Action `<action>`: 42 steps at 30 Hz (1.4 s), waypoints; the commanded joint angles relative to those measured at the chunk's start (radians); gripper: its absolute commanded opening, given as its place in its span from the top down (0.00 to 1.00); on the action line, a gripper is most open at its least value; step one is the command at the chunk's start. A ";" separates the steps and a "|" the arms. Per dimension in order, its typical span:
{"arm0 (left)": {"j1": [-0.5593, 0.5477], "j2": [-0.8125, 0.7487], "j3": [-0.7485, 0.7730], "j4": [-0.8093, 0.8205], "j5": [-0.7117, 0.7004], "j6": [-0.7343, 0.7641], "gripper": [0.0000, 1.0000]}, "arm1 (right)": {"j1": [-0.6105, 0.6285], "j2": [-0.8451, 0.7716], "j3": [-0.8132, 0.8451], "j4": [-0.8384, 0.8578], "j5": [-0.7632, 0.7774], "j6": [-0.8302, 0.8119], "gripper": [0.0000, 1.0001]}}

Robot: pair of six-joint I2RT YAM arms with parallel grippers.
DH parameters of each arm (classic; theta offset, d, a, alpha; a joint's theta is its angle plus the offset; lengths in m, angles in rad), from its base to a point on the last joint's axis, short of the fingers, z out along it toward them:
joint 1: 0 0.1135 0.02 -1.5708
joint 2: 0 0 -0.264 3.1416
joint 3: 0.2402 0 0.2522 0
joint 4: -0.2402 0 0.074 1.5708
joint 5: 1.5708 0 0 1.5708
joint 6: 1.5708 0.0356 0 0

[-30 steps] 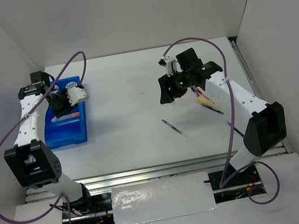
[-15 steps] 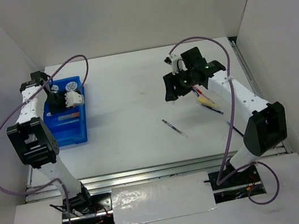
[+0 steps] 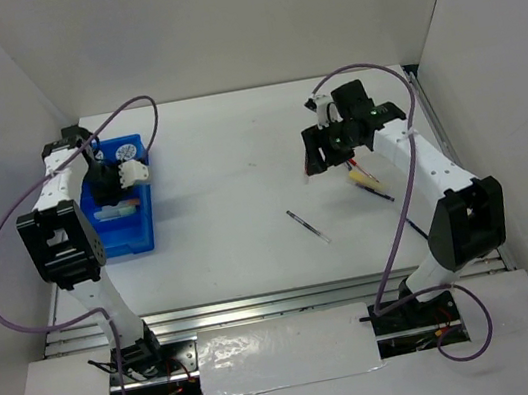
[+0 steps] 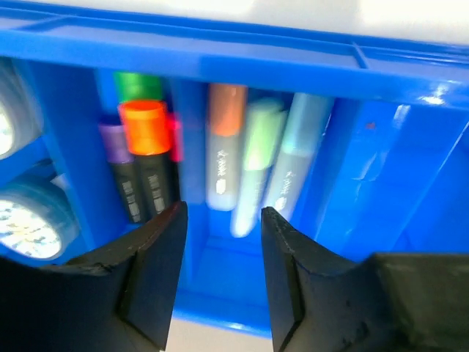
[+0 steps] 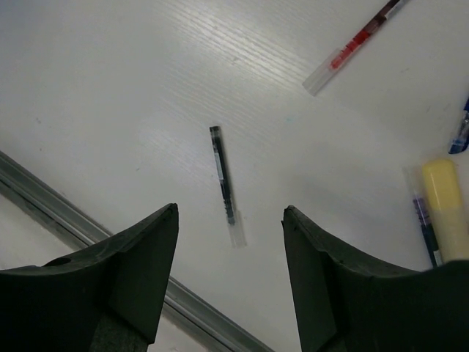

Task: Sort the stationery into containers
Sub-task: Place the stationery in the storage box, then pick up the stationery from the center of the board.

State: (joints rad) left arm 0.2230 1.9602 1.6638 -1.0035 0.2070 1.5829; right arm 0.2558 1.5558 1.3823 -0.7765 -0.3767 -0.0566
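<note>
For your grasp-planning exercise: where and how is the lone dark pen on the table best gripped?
Probably mid-barrel of the dark pen, from straight above, jaws closing across its width: it lies flat, thin, with bare table either side.

The tray (image 3: 125,241) sits at the left side of the worktop (image 3: 228,163), under my left end effector (image 4: 221,220). Inside it, two tape rolls (image 4: 26,227) lie at the back. A cluster of markers (image 4: 143,165) comes next, with three further markers (image 4: 253,165) in front of those. A lone pen (image 3: 307,227) lies mid-worktop, below my right end effector (image 5: 231,220). To its right a highlighter (image 5: 447,209) and a second pen (image 5: 425,227) lie side by side, and a third pen (image 5: 357,45) lies farther back.
</note>
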 commanded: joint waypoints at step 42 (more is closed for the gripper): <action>-0.105 -0.664 -0.222 0.227 0.615 -0.939 0.08 | -0.190 0.426 0.133 -0.115 0.437 -0.500 0.52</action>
State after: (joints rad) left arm 0.1219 1.3128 1.4414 -0.8043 0.7731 0.6510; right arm 0.0589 1.9762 1.5024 -0.9348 0.0467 -0.5449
